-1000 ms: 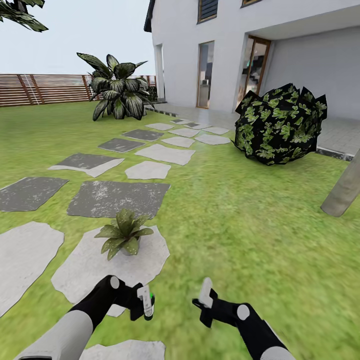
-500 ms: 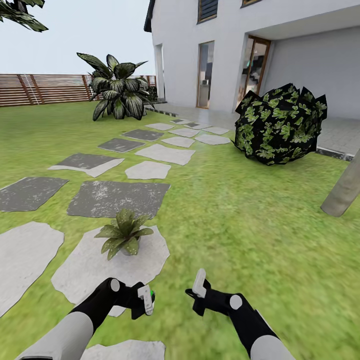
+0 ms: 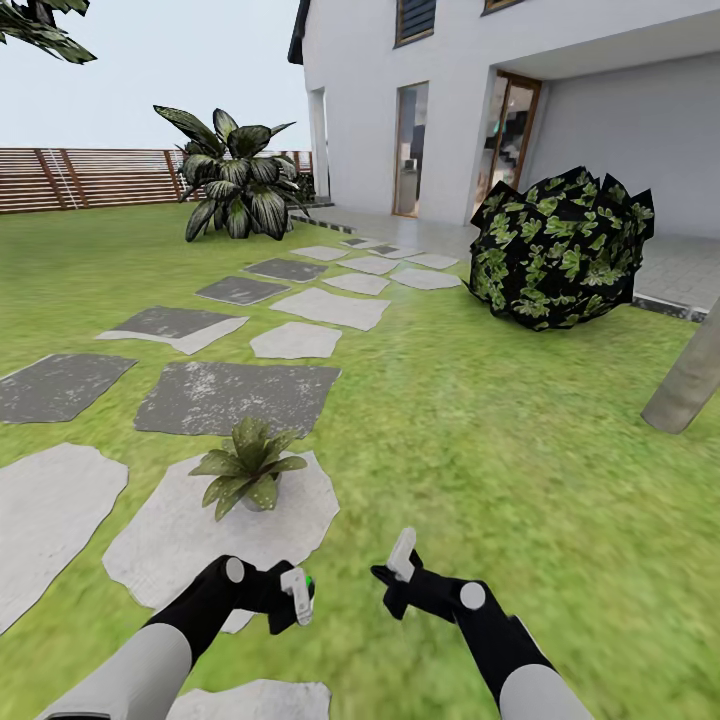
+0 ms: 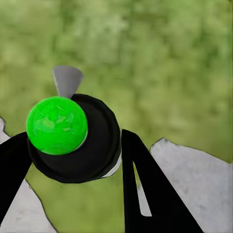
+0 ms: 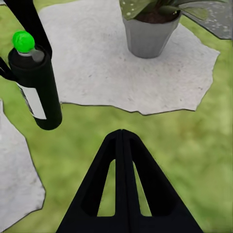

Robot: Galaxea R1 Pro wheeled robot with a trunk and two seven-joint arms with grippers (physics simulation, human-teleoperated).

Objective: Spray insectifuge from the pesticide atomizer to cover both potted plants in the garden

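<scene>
- The spray bottle [image 5: 35, 82] is a black tube with a white label and a round green top [image 4: 57, 124]. It stands almost straight up, long way up and down, with the green top at the upper end.
- In the left wrist view we look down on the green top, and a small grey spout [image 4: 67, 80] sticks out sideways from the bottle's head, out over the grass.
- The left gripper [image 3: 290, 598] is closed tight on the spray bottle. A black finger [image 4: 150, 194] presses on each side of the bottle's round body.
- The bottle hangs in the air over the grass [image 3: 480, 420], low in the head view, just past the near edge of a pale stone slab [image 3: 175, 535].
- One potted plant [image 3: 247, 466] sits on that same slab, a bit ahead of the left gripper. Its pointed green leaves rise up and fan outward. Its small grey pot [image 5: 148, 36] stands upright on the stone.
- The right gripper [image 3: 396, 568] is close beside the left one, over the grass. Its two fingers are pressed together with no gap, and it holds nothing.
- The two grippers are near each other but not touching.
- Farther off there are more grey stepping stones [image 3: 235, 397], a round dark bush [image 3: 560, 250], a big leafy plant [image 3: 235, 185], a white house [image 3: 500, 90] and a brown wooden fence [image 3: 85, 178].
</scene>
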